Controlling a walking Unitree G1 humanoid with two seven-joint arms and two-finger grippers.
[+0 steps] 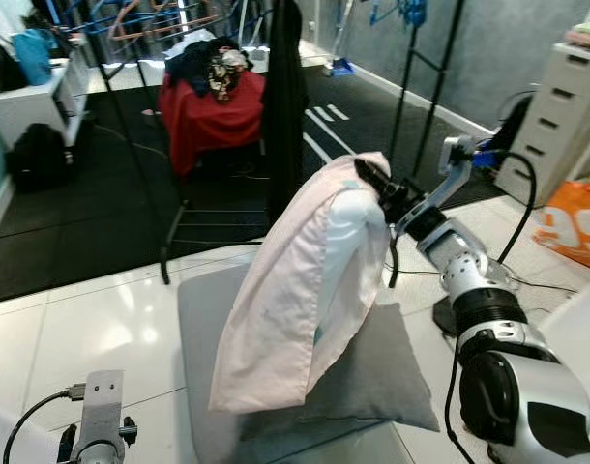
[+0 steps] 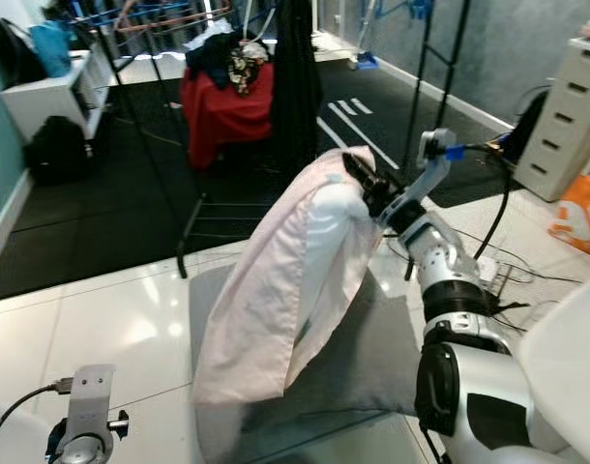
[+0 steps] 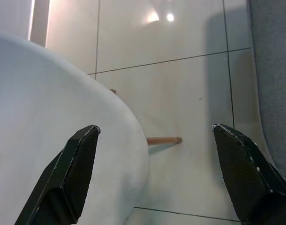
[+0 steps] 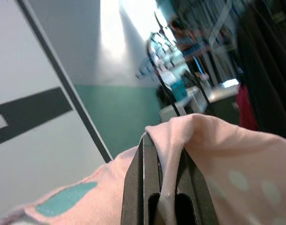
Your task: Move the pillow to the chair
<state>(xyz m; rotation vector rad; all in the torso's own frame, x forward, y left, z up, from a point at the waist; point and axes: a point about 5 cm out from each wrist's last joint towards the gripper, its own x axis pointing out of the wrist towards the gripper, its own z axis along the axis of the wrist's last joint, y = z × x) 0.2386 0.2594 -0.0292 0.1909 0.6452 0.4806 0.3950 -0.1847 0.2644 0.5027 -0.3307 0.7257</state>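
Pillow in a pale pink cotton case (image 1: 295, 300) hangs in mid-scene, held by its far top corner, its lower end hanging free above a flat grey fabric cushion (image 1: 382, 377) that lies on the glossy white tiled floor (image 1: 73, 329). The case sags in long folds and gapes on the right, where the white inner pillow (image 1: 358, 251) shows; faint teal dots mark the fabric (clearest in the right wrist view). The cushion's middle is hidden behind the hanging pillow.

The right hand (image 1: 372, 180) is clenched on that top corner, pink cloth pinched between its black fingers (image 4: 145, 187), whose tips are partly buried in the fabric. The left hand (image 3: 157, 178) hangs low at near left with fingers spread apart and nothing between them, over a rounded white surface (image 3: 49, 122) cut off by the frame and hard to identify.

Far behind stands a chair draped in red cloth (image 1: 213, 111) with dark clothes piled on top; its legs are lost against the black mat. A white drawer unit (image 1: 556, 116) sits at far right, cut off.
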